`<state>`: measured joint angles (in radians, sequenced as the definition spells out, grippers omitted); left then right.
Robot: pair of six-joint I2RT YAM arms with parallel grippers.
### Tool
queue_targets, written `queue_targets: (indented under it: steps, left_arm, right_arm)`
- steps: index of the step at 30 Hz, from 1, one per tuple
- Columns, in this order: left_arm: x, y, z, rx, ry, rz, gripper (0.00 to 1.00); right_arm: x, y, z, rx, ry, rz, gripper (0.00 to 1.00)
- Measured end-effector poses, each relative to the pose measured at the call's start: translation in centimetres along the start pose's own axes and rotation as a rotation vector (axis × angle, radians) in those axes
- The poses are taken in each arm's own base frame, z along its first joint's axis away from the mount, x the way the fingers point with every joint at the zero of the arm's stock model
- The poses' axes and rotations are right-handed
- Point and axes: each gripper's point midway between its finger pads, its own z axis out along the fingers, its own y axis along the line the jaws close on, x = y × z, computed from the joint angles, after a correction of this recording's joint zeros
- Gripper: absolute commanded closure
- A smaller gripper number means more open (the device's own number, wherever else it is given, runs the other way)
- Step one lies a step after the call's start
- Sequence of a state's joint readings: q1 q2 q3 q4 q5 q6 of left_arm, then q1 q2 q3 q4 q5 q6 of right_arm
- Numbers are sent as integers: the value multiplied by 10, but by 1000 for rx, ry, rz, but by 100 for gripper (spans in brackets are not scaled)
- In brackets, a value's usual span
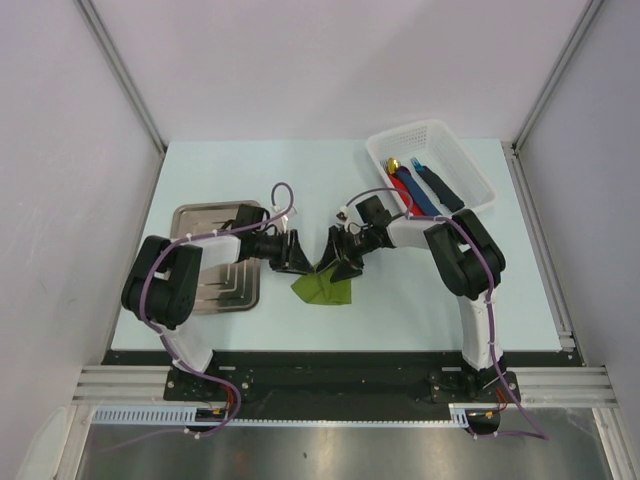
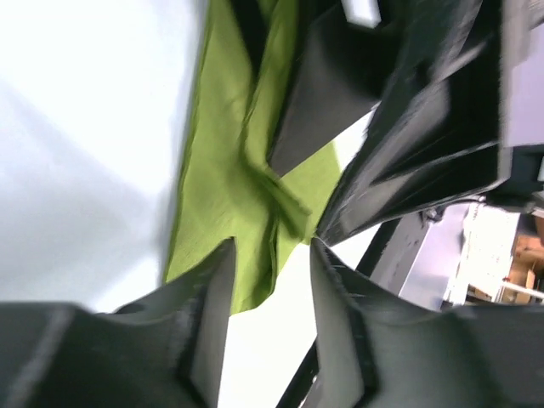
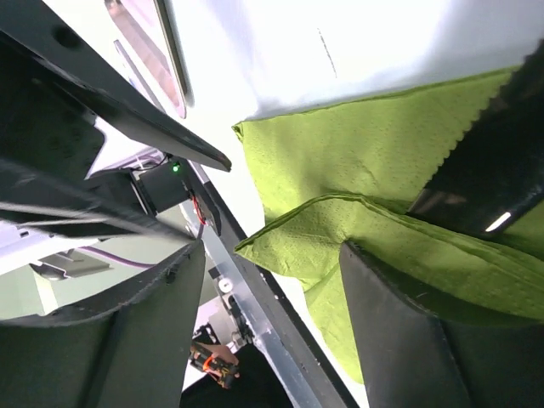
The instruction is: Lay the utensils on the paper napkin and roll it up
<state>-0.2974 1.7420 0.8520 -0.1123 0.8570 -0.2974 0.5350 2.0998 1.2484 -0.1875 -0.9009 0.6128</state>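
Observation:
The olive-green paper napkin (image 1: pixel 324 289) lies bunched and folded on the table just in front of both grippers. My left gripper (image 1: pixel 297 252) stands open over the napkin's (image 2: pixel 229 170) far edge, its jaws clear of the paper. My right gripper (image 1: pixel 340 258) faces it and is open wide (image 3: pixel 272 248). A raised fold of the napkin (image 3: pixel 374 161) lies beside its right finger (image 3: pixel 399 331), not pinched. Slim dark ridges line the silver metal tray (image 1: pixel 200 222) to the left.
At the back right stands a white basket (image 1: pixel 470 165) holding red, blue and dark pieces. The two grippers are nearly tip to tip, and the left arm reaches over the tray. The table's dark front rail (image 3: pixel 255 323) runs on the near side of the napkin.

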Motion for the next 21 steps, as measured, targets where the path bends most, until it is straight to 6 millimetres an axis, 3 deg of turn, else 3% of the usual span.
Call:
queue_targets:
  steps: [6,14,21]
  left_arm:
    - [-13,-8,-1,37,-50,-35,50]
    - [-12,-8,3,69,-39,-101,53]
    - [-11,-8,9,81,-17,-120,68]
  right_arm:
    - [0,2,0,-9,2,0,29]
    - [0,2,0,-7,1,12,28]
    - [0,-1,1,1,-4,20,38]
